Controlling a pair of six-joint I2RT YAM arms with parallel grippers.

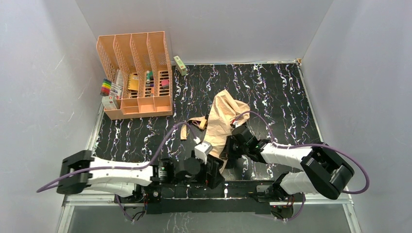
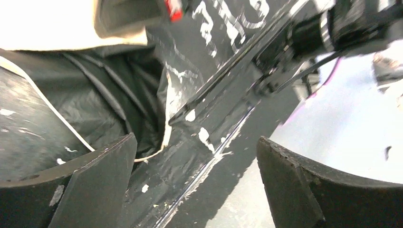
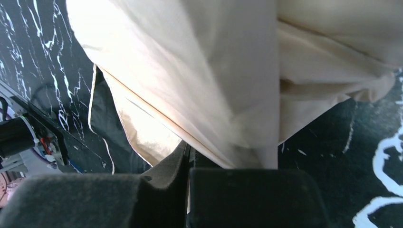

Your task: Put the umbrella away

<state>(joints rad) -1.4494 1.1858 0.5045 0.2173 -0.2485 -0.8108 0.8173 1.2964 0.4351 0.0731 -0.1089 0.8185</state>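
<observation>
The umbrella (image 1: 221, 119) lies crumpled in the middle of the black marbled table, pale peach-tan fabric with its strap (image 1: 194, 124) trailing left. My right gripper (image 1: 232, 145) is shut on a fold of the umbrella fabric (image 3: 204, 85) at its near edge; the cloth runs out from between the jaws (image 3: 187, 161). My left gripper (image 1: 214, 174) sits at the table's near edge just below the umbrella, open and empty; its view (image 2: 195, 185) shows the umbrella's dark inner lining (image 2: 104, 99) and pale hem to the left.
A peach-orange slotted desk organizer (image 1: 136, 73) stands at the back left with markers (image 1: 108, 88) beside it. A small green box (image 1: 180, 65) lies by the back wall. Grey walls close in the table on three sides.
</observation>
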